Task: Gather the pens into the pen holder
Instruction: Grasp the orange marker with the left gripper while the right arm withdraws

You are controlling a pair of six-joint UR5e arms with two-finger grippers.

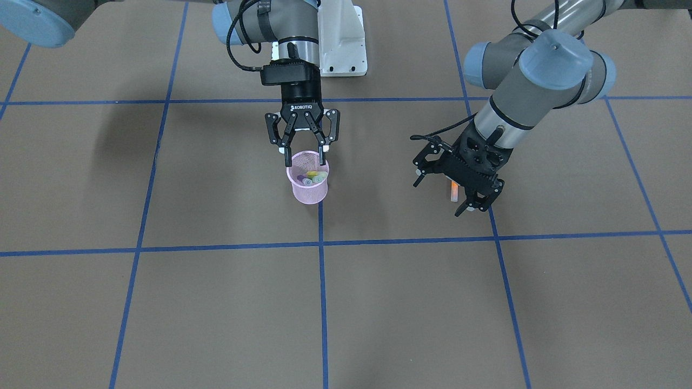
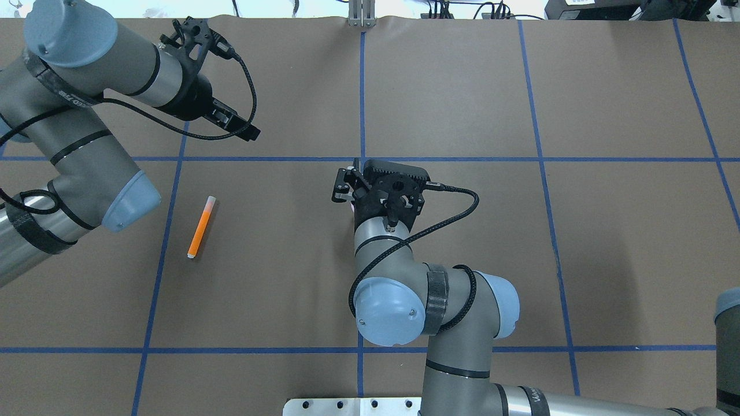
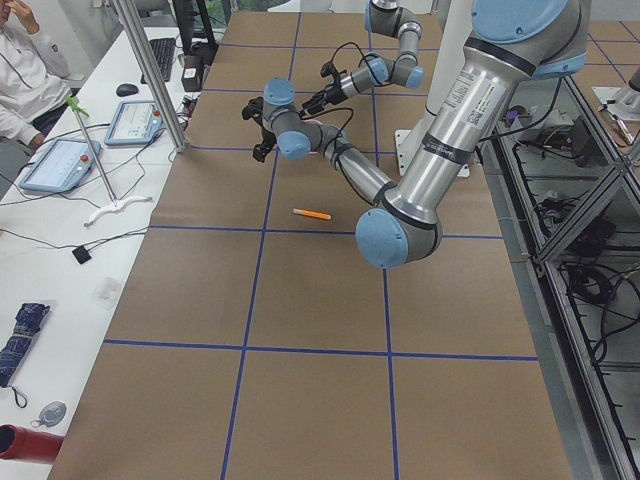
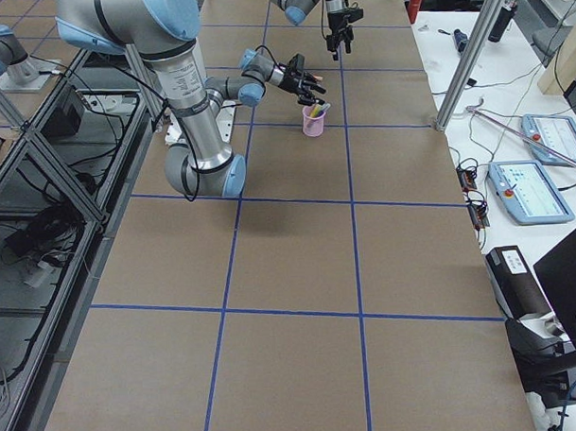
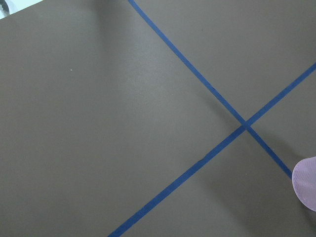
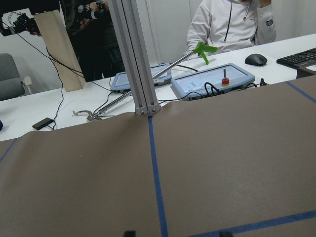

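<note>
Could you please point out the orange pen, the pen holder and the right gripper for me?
orange pen (image 2: 201,227), overhead view, middle of its orange barrel.
pen holder (image 1: 311,193), front-facing view, its mesh wall.
right gripper (image 1: 304,156), front-facing view, midway between its fingertips.

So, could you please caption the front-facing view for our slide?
Right gripper, jaws open, over the pen holder; orange pen on the table near the left gripper.

The brown table (image 2: 607,242) is gridded with blue tape (image 2: 607,159). An orange pen (image 2: 201,226) lies flat at left. The pen holder (image 1: 310,186) stands upright mid-table.
</note>
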